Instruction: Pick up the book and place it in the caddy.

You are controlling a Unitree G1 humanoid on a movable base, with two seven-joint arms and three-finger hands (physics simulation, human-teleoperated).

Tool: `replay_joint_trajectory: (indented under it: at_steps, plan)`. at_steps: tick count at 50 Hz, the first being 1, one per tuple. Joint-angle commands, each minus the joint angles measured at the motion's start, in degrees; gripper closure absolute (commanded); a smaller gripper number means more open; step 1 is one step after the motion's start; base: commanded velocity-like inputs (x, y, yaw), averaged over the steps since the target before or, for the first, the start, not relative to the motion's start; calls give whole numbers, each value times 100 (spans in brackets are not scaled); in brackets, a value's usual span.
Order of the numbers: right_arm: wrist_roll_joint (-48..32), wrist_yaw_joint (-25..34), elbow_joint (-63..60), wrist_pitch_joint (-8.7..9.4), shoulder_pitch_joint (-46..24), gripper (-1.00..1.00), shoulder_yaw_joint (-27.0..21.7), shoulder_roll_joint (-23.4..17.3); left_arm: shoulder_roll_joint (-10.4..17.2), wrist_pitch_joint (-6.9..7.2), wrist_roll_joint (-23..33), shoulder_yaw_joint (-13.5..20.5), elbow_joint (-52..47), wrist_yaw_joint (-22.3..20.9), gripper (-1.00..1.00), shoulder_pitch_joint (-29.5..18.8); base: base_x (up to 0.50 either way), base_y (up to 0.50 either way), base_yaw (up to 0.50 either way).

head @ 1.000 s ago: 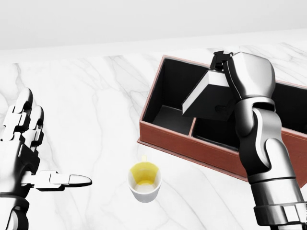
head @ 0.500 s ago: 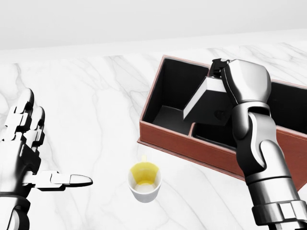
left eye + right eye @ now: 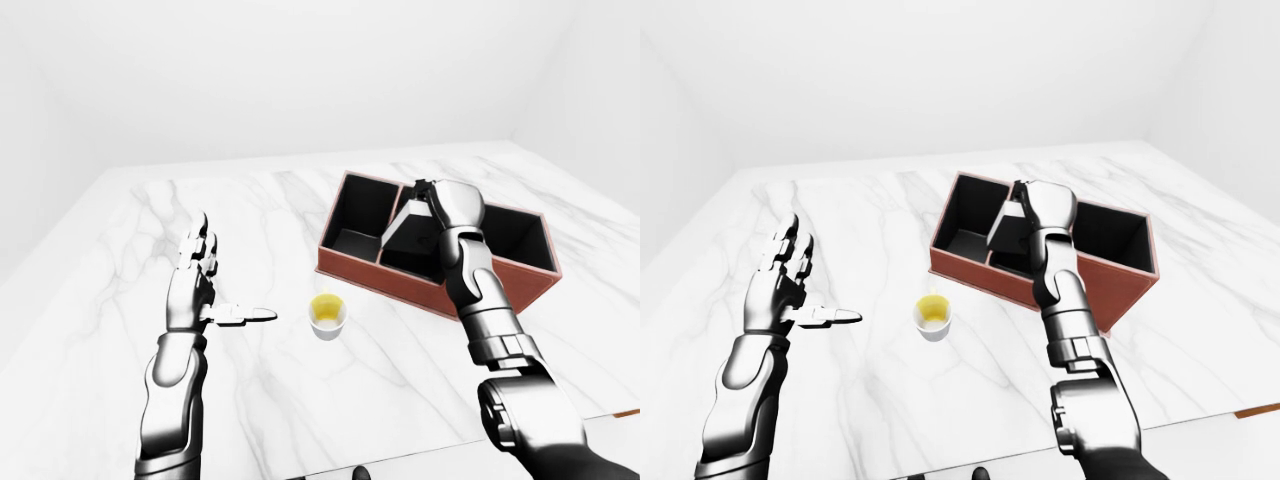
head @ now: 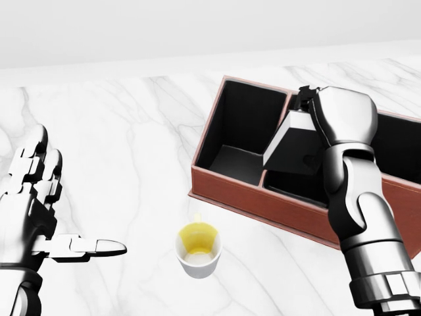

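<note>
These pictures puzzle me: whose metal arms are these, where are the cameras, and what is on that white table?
The arms belong to a humanoid robot in a computer simulation. All three cameras sit on its head and look down over its arms. Its right hand grips a dark book, tilted, over a reddish-brown caddy with black compartments. Its left hand is open and holds nothing. On the marble table a white cup with a yellow inside stands near the caddy.

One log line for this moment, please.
phase: placing | right hand: shut on book, tilted over caddy | left hand: open, idle | cup: on table, apart from caddy
</note>
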Motion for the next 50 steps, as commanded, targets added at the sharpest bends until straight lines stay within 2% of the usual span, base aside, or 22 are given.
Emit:
replay_joint_trajectory:
  at_steps: [1, 25, 33, 50]
  plan:
    - [-273, -360, 351, 0, -208, 100, -37, -80, 5, 0, -16, 7, -27, 8, -100, 19, 0, 0, 0]
    - [-379, -790, 1166, 0, -504, 100, 71, -149, 22, 0, -15, 12, 61, 10, -100, -32, 0, 0, 0]
    - [-472, -1199, 1725, 0, -756, 100, 157, -170, 8, 0, -20, 14, -96, 8, -100, 22, 0, 0, 0]
    - [-295, -1633, 2641, 0, -1095, 100, 250, -170, 35, 0, -54, 61, 98, 8, -100, -28, 0, 0, 0]
